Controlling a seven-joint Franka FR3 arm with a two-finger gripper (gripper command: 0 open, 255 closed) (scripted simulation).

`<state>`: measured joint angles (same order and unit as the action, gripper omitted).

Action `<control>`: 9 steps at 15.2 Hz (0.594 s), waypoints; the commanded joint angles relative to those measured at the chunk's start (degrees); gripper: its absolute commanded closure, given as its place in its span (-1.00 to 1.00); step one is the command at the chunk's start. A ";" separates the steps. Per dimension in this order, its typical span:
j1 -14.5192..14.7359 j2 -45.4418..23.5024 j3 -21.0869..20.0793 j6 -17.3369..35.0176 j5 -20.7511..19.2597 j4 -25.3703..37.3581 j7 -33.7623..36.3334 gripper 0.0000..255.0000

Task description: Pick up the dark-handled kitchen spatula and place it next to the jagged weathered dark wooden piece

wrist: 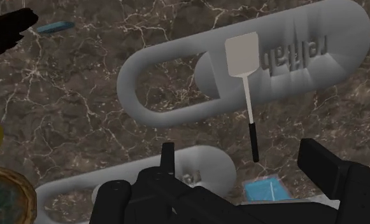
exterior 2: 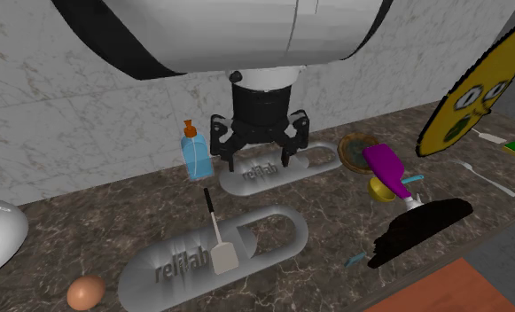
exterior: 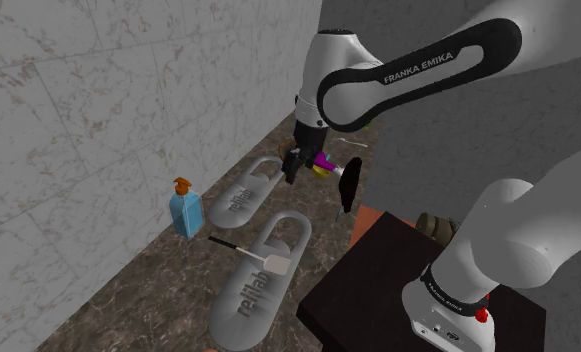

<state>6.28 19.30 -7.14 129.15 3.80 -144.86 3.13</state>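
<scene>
veined dark marble counter [exterior 2: 69, 239], flat-bladed spatula [wrist: 247, 95]

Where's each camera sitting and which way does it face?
Shoulder view: beside the stand, looking down along the counter; arm, stand and end effector show.
Second exterior view: low across the counter, facing the marble wall; arm overhead, end effector below it.
Wrist view: on the hand, looking down at the spatula; open fingers show.
Shared: all see the spatula and blue bottle.

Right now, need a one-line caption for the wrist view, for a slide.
Open claw above the dark-handled spatula, its pale blade resting on a grey reflab-embossed loop on the dark marble counter.
</scene>
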 commanded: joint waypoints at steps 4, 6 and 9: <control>1.04 -10.04 -2.12 8.36 -1.07 1.12 0.74 -1.00; 1.39 -14.37 -2.89 11.47 -2.00 2.03 1.34 -1.00; 2.00 -21.03 -3.79 15.73 -4.03 3.92 2.65 -1.00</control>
<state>8.01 0.56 -10.55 143.25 0.47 -141.49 5.22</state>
